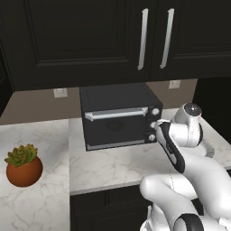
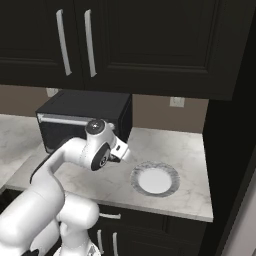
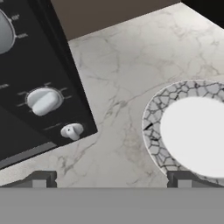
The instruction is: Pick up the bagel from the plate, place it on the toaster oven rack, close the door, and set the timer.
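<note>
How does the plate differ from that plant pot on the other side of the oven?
The plate is flat, white, with a mottled grey rim; the pot is round, tall-bodied and orange-brown. The plate holds nothing, while the pot carries a green plant. The plate lies right of the oven, the pot left. Both sit on the marble counter.

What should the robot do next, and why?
Probably swing the fingers, which are spread wide open, toward the knobs on the toaster oven. The plate is bare, with no bagel on it, and the door looks shut, so setting the timer seems to be what is left.
</note>
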Robot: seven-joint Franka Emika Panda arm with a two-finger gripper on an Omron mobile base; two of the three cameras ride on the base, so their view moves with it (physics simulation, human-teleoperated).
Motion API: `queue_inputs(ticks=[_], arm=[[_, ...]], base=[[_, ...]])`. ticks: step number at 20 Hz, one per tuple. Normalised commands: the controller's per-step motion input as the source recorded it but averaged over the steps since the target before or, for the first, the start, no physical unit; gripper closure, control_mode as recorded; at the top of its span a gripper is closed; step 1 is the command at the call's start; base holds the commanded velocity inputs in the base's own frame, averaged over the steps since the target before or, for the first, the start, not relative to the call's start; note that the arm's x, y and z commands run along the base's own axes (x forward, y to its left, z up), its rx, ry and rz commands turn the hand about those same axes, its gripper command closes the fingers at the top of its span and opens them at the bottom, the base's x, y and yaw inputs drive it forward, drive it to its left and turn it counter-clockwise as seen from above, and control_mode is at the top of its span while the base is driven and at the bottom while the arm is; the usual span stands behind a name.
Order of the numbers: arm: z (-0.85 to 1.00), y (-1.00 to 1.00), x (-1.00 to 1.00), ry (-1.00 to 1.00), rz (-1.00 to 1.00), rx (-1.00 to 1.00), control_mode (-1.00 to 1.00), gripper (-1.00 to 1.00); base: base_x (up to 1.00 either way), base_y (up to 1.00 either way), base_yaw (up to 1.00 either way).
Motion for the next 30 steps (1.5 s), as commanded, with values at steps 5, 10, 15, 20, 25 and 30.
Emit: queue_inputs(ticks=[5,10,15,20,25,30], arm=[[-0.12,0.00,-0.07,-0.03,0.09,0.00,-1.00,-1.00],[-0.06,0.00,0.00,-0.05,0.12,0.00,-1.00,-1.00],[-0.01,0.00,0.00,0.00,0.11,0.00,-1.00,-1.00],[-0.03,0.01,0.01,0.01,0.09,0.00,-1.00,-1.00],[-0.01,0.05,0.20,0.06,0.04,0.00,-1.00,-1.00],[-0.15,0.01,0.25,0.05,0.03,0.00,-1.00,-1.00]], base=[[0.00,0.00,0.00],[0.00,0.00,0.00],[0.00,0.00,0.00],[0.00,0.00,0.00],[0.00,0.00,0.00],[0.00,0.00,0.00]])
